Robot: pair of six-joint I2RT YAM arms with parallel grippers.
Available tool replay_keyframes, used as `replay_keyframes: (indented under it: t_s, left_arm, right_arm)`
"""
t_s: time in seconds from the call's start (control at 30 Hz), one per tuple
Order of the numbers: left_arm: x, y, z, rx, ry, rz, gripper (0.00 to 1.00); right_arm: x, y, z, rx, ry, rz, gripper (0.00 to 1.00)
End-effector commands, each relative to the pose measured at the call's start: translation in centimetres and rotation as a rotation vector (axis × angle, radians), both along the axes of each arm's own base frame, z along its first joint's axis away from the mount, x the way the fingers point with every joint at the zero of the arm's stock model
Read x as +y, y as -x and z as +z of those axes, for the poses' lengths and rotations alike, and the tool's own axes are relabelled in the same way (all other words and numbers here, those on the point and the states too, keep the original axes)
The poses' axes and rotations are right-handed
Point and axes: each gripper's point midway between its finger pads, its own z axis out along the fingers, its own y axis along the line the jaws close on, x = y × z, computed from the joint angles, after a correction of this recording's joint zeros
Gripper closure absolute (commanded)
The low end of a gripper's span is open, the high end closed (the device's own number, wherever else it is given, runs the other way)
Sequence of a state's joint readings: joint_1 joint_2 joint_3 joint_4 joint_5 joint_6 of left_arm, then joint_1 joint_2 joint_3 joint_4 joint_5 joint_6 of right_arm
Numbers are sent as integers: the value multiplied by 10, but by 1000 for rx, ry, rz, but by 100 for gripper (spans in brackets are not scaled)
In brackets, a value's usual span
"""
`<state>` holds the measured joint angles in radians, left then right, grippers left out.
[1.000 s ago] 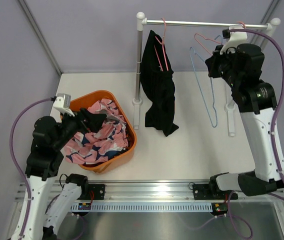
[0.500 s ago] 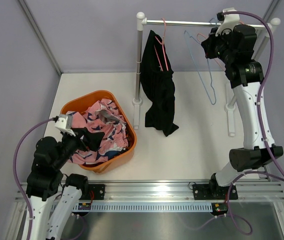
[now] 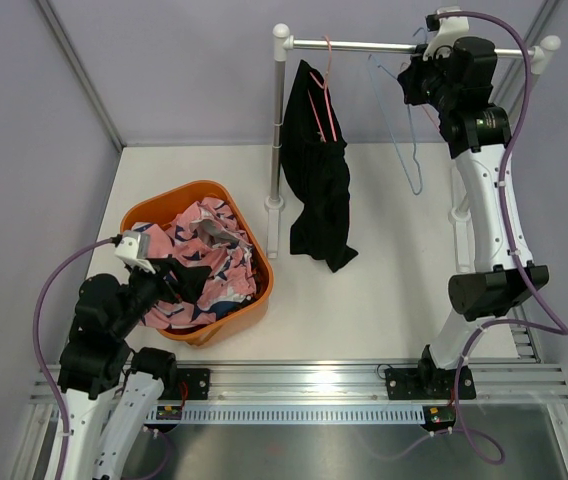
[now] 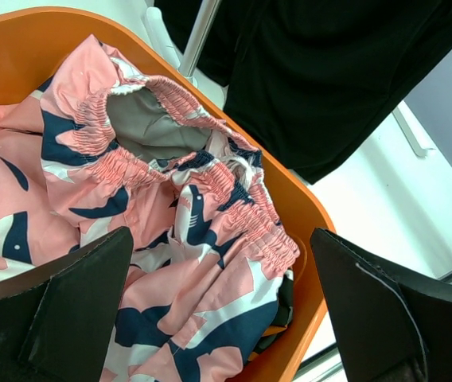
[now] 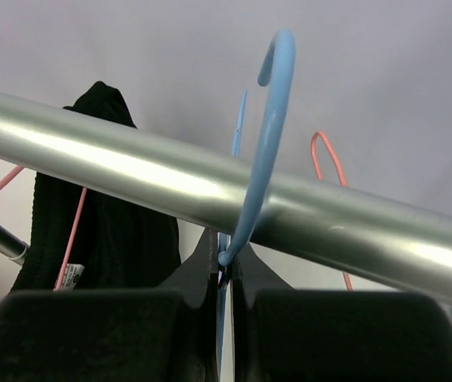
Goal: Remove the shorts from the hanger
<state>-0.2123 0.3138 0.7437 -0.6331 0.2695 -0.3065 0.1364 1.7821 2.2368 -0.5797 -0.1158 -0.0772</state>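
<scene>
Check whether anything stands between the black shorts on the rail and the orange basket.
Yes: the rack's left post stands between them. The black shorts hang just right of it on a pink hanger; the orange basket sits to its left. The right gripper is shut on the blue hanger, farther right.

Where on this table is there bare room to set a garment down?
Bare white tabletop lies between the orange plastic basket and the right arm, in front of the hanging black shorts. A smaller strip lies behind the basket by the left wall. Crowded: the basket, heaped with pink patterned shorts, and the metal rail end where the light-blue hanger hangs.
</scene>
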Motion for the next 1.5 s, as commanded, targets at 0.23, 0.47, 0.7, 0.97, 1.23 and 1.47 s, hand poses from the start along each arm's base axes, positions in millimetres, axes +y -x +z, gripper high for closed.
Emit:
replay_keyframes:
  t_s: [0.23,0.47,0.7,0.97,1.23,1.47]
  left_arm:
    - [1,-5,13,-59,4,11,1]
    - [3,-5,13,-60,6,21,1]
    - [3,-5,13,-61,5,24,1]
    - [3,-5,13,-61,6,21,1]
    - [4,-5,13,-63,5,27,1]
    - [4,-4,14,-68,6,27,1]
  right_arm:
    - [-13,25,0,9,-63,-69,92]
    - [-21,46,18,-10,-106,-117,57]
    - [-34,76,36,-24,-159,-180,41]
    - [0,125,64,-84,-193,-119,31]
    - [102,109,38,-22,-142,69,30]
    - [149,72,23,-67,-104,112,30]
